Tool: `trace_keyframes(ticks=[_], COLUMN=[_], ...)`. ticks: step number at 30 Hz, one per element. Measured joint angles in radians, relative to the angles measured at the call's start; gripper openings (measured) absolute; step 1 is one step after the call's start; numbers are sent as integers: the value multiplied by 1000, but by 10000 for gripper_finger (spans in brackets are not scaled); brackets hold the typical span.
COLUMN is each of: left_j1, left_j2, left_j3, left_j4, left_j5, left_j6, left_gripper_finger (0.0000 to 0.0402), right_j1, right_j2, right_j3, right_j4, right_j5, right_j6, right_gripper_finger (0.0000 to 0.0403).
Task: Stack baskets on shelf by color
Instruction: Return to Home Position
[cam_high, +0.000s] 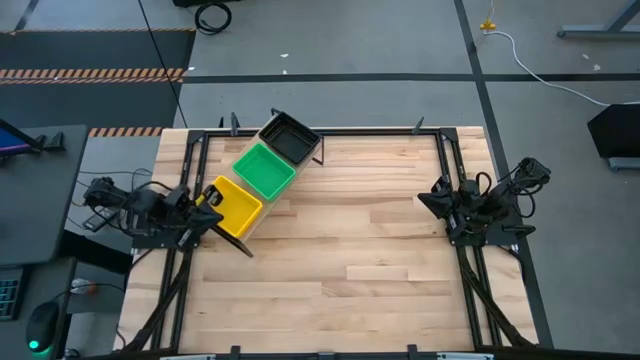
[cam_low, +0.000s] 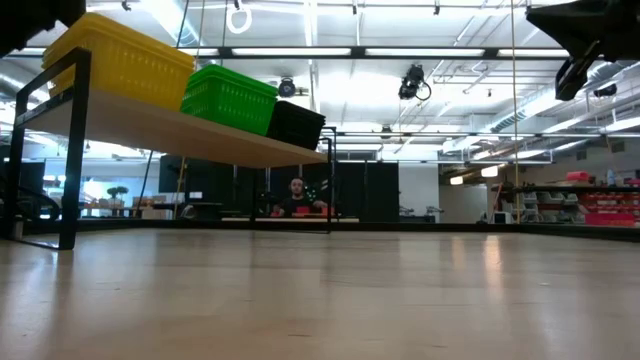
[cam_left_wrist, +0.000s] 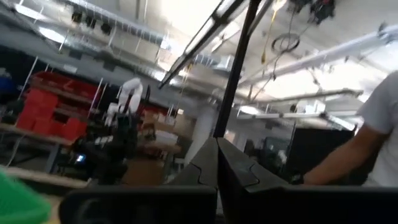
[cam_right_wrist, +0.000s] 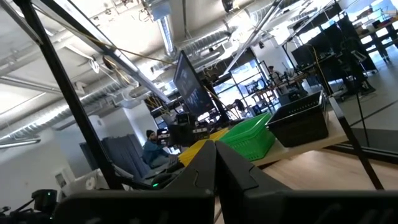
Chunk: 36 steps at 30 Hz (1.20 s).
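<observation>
The shelf (cam_low: 200, 137) stands slantwise at the table's far left on black supports. On it in a row rest yellow baskets (cam_high: 237, 207), green baskets (cam_high: 264, 170) and black baskets (cam_high: 290, 140); how many are nested in each pile I cannot tell. In the low view the yellow pile (cam_low: 125, 60) is nearest, then green (cam_low: 230, 97), then black (cam_low: 297, 124). My left gripper (cam_high: 207, 198) is shut and empty, close beside the yellow baskets' left end; its fingers (cam_left_wrist: 217, 146) point upward. My right gripper (cam_high: 425, 197) waits shut and empty at the table's right (cam_right_wrist: 216, 149).
A black metal frame (cam_high: 445, 160) runs along the table's edges. The wooden tabletop (cam_high: 350, 270) is bare between the arms and toward the near edge. A person (cam_low: 297, 190) sits beyond the far edge; a white sleeve (cam_left_wrist: 379, 124) shows in the left wrist view.
</observation>
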Motion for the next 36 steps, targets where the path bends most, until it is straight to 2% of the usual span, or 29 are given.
trace_keyframes(ticks=[11, 36], left_j1=[0, 0], left_j2=[0, 0], left_j3=[0, 0], left_j4=[19, 19], left_j5=[12, 12], left_j6=[3, -6], left_gripper_finger=[47, 40], right_j1=[0, 0], right_j2=[0, 0], right_j3=[0, 0], right_j4=[0, 0], right_j5=[0, 0], right_j6=[0, 1], right_gripper_finger=[9, 9])
